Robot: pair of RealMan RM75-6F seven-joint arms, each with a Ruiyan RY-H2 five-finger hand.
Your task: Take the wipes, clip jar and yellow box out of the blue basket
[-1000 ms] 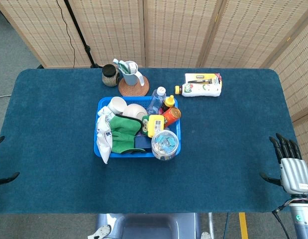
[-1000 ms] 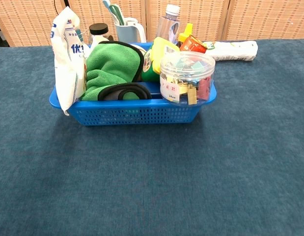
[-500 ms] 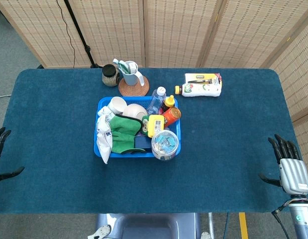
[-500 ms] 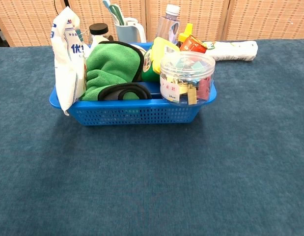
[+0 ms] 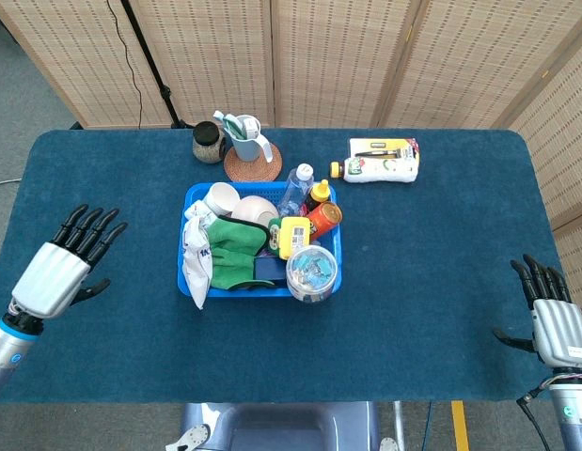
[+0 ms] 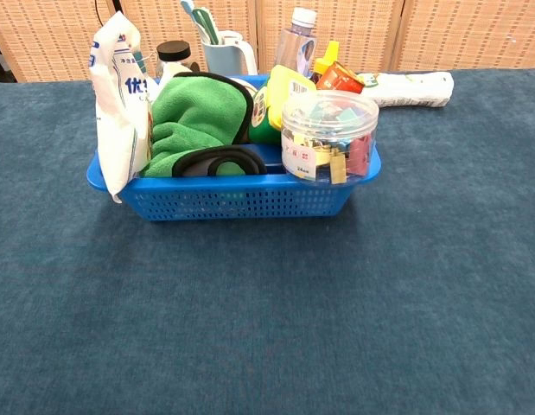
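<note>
I am holding the left hand (image 5: 63, 264) over the table (image 5: 432, 272) well left of the blue basket (image 5: 334, 256), fingers spread and gripping nothing. In the basket I am counting one wipes pack (image 5: 196, 254) leaning at its left wall, one yellow box (image 5: 294, 235) near the middle and one clip jar (image 5: 312, 272) in the near right corner. I am keeping the right hand (image 5: 558, 323) at the table's right edge, well apart from the basket, fingers likewise apart and empty.
</note>
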